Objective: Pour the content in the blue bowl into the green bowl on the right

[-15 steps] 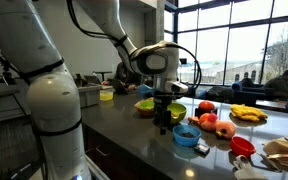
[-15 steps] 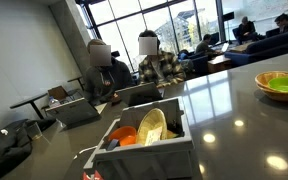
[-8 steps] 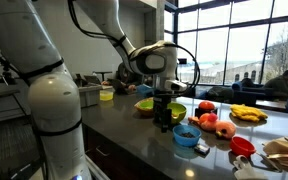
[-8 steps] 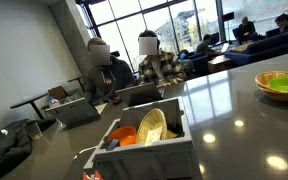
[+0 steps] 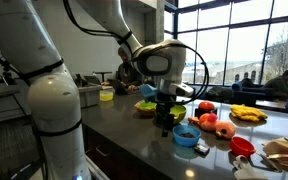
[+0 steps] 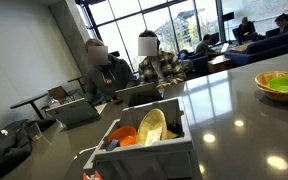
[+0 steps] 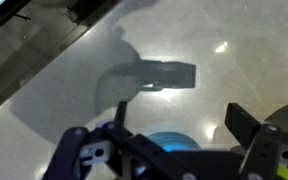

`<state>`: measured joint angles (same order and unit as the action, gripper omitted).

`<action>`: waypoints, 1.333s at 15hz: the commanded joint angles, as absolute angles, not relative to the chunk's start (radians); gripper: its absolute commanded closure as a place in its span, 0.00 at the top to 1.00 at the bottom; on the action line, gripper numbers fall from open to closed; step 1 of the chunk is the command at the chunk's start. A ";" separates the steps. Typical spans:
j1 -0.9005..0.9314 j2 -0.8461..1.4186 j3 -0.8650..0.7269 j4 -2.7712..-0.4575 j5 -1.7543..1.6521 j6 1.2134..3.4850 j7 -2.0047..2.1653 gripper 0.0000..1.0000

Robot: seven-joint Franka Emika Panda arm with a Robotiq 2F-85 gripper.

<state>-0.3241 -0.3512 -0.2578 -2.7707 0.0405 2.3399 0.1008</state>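
While claw (image 5: pixel 165 127) hangs jaws apart, blue bowl (image 5: pixel 185 135) just beside

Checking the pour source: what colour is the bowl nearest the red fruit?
The bowl is blue, clearest in an exterior view.

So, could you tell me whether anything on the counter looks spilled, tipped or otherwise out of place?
Nothing stands out. The blue bowl sits upright on the dark counter by the tool, no spill shows around it, and the red fruit nearby looks intact.
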 commanded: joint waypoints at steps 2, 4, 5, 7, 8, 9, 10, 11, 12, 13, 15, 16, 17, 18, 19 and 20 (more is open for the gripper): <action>-0.351 -0.421 -0.336 -2.781 0.119 2.259 0.037 1.00; -0.338 -0.446 -0.377 -2.779 0.220 2.216 -0.008 1.00; -0.337 -0.450 -0.382 -2.769 0.249 2.192 -0.016 1.00; -0.327 -0.462 -0.387 -2.746 0.314 2.152 -0.030 1.00; -0.318 -0.465 -0.382 -2.731 0.344 2.134 -0.029 1.00; -0.306 -0.465 -0.382 -2.718 0.383 2.120 -0.034 1.00; -0.293 -0.463 -0.381 -2.705 0.421 2.111 -0.037 1.00; -0.278 -0.460 -0.379 -2.692 0.463 2.105 -0.040 1.00; -0.268 -0.457 -0.376 -2.685 0.494 2.100 -0.041 1.00; -0.261 -0.459 -0.366 -2.680 0.513 2.099 -0.035 1.00; -0.256 -0.482 -0.320 -2.688 0.504 2.107 0.008 1.00; -0.253 -0.497 -0.296 -2.702 0.493 2.119 0.024 1.00; -0.253 -0.507 -0.269 -2.713 0.476 2.123 0.051 1.00; -0.262 -0.525 -0.230 -2.751 0.459 2.145 0.111 1.00; -0.260 -0.537 -0.201 -2.768 0.454 2.155 0.150 1.00; -0.260 -0.551 -0.166 -2.792 0.442 2.166 0.205 1.00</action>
